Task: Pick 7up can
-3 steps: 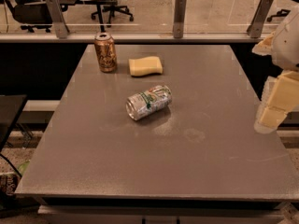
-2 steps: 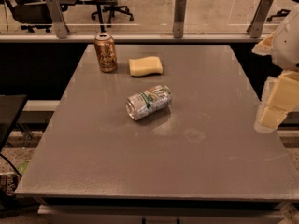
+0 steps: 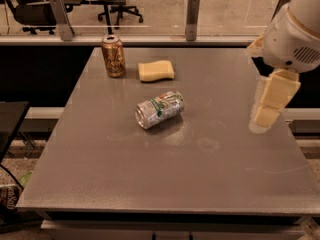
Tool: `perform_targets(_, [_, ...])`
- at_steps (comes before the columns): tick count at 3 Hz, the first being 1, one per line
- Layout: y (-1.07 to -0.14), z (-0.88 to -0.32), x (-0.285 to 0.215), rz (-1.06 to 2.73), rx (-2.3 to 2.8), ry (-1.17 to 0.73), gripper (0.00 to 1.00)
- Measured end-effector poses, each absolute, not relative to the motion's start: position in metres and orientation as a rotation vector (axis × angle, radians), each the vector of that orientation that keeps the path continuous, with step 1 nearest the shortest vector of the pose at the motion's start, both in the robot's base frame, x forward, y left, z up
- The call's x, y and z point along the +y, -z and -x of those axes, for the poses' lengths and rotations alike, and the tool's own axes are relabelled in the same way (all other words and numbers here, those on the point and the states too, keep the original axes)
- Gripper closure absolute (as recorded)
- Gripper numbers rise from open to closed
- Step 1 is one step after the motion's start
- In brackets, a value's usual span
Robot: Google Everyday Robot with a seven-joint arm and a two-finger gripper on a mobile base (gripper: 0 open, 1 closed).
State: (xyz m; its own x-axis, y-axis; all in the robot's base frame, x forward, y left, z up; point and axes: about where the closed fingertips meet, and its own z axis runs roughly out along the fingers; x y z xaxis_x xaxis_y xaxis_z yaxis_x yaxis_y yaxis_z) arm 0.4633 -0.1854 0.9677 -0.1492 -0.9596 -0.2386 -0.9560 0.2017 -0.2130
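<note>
7up can (image 3: 160,109) lies on its side near middle of surface (image 3: 150,184), long axis approx 2-to-8 o'clock. Pincer (image 3: 265,115) hangs over the 3 o'clock edge, well apart. Can is at its 9 o'clock. Pincer state: open.

Dim, warm amber light tints the flat grey tabletop (image 3: 200,184), with a faint sheen near its middle, a short soft shadow beside the silvery-white 7up can (image 3: 160,109), and my cream gripper (image 3: 263,120) evenly lit above its right edge.
</note>
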Motion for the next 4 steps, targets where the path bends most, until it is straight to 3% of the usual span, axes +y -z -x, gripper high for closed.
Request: perform_targets(4, [-0.924, -0.522, -0.074, 2.024, 1.797, -0.246, 0.0])
